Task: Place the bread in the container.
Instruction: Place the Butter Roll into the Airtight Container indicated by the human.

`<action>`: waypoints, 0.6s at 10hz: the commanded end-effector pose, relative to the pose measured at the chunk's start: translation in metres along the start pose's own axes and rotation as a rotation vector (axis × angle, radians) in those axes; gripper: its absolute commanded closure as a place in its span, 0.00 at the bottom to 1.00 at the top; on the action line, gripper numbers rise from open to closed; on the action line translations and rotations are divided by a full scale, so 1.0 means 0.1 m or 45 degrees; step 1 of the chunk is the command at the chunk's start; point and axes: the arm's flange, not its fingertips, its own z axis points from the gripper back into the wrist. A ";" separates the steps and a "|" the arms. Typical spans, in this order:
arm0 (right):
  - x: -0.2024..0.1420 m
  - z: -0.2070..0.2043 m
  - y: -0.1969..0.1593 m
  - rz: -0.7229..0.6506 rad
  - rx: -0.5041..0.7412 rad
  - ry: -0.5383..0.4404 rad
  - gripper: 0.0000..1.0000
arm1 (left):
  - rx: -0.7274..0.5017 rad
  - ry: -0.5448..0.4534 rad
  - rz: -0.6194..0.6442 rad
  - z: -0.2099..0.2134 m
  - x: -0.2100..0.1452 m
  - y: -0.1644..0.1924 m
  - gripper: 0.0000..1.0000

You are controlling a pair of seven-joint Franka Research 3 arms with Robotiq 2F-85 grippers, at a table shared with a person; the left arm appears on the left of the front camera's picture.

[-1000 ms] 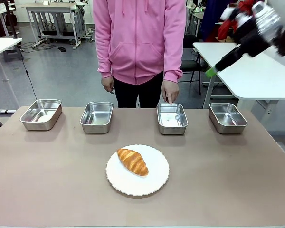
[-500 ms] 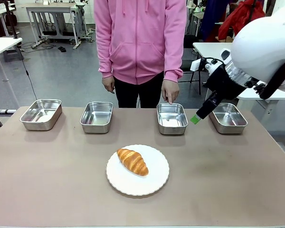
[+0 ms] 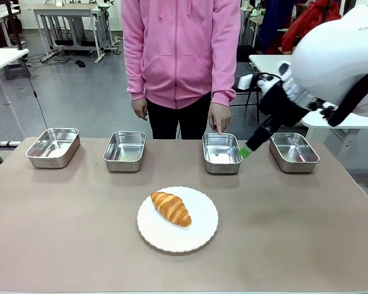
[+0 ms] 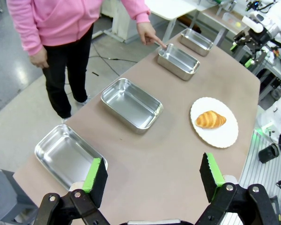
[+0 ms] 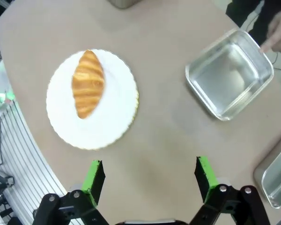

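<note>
We count four steel pans in a row on the desk point(image 3: 61, 245), one plate point(image 3: 199, 236) nearer us, and one bread point(image 3: 170, 208) lying on it. A person's hand point(image 3: 220, 119) points a finger at the third pan from our left, the container point(image 3: 222, 152). Our right end effector point(image 3: 244, 151) hangs tilted just beside that container with fingers wide apart and empty; our left end effector point(image 4: 152, 176), also wide open and empty, hovers above the desk's end.
</note>
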 end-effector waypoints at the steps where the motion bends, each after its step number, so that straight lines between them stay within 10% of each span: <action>1: 0.44 -0.21 0.40 -0.002 -0.057 0.042 0.00 | 0.000 -0.004 -0.008 0.01 0.01 -0.02 0.00; 6: 0.79 -1.31 1.20 0.049 -0.096 0.248 0.00 | 0.000 -0.004 -0.008 0.01 0.01 -0.02 0.00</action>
